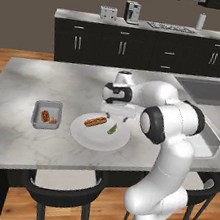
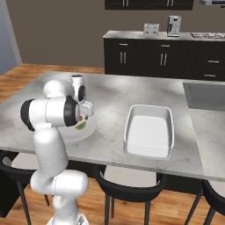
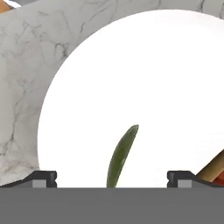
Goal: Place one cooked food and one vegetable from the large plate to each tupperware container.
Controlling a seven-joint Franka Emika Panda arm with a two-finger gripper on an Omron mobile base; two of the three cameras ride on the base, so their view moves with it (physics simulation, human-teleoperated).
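Kitchen with dark cupboards holds a big grey marble bench [image 1: 21,138]. On it sits the wide round white plate [image 1: 90,135] with a hot dog [image 1: 95,121] and a thin green vegetable [image 3: 121,155]. Above hangs the end effector [image 3: 111,179], wide open and empty. Next, I think, it must drop onto the vegetable and pinch it.

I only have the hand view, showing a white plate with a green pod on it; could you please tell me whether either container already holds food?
Observer: Yes, the small grey rectangular container, left of the round white plate, holds two reddish-orange pieces.
Operator: And the other one?
Observer: The larger white rectangular container, right of the plate, looks empty.
Operator: What is the brown thing at my frame's edge?
Observer: A hot dog in a bun, lying on the plate beside the green pod.
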